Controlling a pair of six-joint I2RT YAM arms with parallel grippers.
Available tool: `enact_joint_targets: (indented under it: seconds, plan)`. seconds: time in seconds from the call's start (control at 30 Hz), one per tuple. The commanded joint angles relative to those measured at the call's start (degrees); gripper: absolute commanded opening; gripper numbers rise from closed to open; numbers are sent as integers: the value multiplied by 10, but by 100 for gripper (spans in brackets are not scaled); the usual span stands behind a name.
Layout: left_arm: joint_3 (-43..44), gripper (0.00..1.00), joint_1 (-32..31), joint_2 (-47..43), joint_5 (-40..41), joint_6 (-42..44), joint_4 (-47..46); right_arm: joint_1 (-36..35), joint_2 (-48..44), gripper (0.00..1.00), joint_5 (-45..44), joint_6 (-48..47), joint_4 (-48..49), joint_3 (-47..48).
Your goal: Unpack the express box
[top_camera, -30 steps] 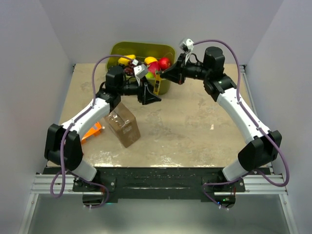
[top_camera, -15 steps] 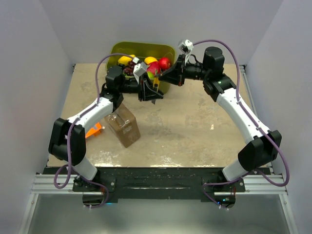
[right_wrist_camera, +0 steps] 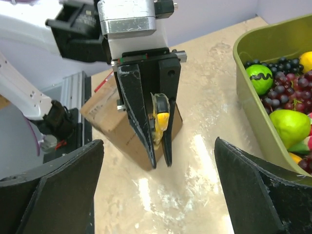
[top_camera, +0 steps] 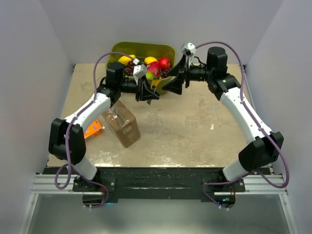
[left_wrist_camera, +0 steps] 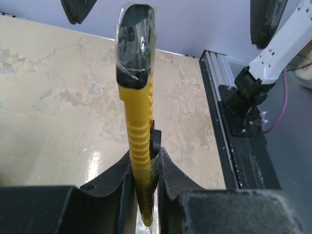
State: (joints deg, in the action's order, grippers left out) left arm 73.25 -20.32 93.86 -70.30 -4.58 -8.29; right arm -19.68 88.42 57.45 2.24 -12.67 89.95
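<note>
My left gripper (top_camera: 148,93) is shut on a yellow utility knife (top_camera: 155,84), held above the table in front of the bin. In the left wrist view the knife (left_wrist_camera: 137,112) stands upright between the jaws, its black tip wrapped in clear tape. My right gripper (top_camera: 175,82) is open just right of the knife, apart from it. The right wrist view shows the left gripper (right_wrist_camera: 160,161) with the knife (right_wrist_camera: 161,120) pinched in it. The express box (top_camera: 123,124), brown cardboard with clear tape, sits tilted on the table below the left arm, and behind the left gripper in the right wrist view (right_wrist_camera: 100,114).
An olive-green bin (top_camera: 165,49) with grapes, apple, lemon and pear stands at the back, its wall (right_wrist_camera: 253,105) to the left of my right wrist. A flat orange package (top_camera: 91,129) lies left of the box. The table's metal rail (left_wrist_camera: 217,97) runs along the side.
My right gripper has opened, let go of the knife and drawn back slightly to the right. My left gripper has closed on the knife and holds it alone.
</note>
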Motion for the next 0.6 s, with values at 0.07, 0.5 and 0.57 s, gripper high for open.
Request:
enact_joint_targets:
  seconds: [0.07, 0.5, 0.57]
  plan:
    - [66, 0, -2, -36, 32, 277, 241, -30, -28, 99, 21, -171, -118, 41]
    - [94, 0, -18, -54, 58, 357, 319, -73, 40, 64, 40, -200, -142, 89]
    - [93, 0, -20, -57, 58, 357, 318, -77, 40, 54, 31, -191, -126, 83]
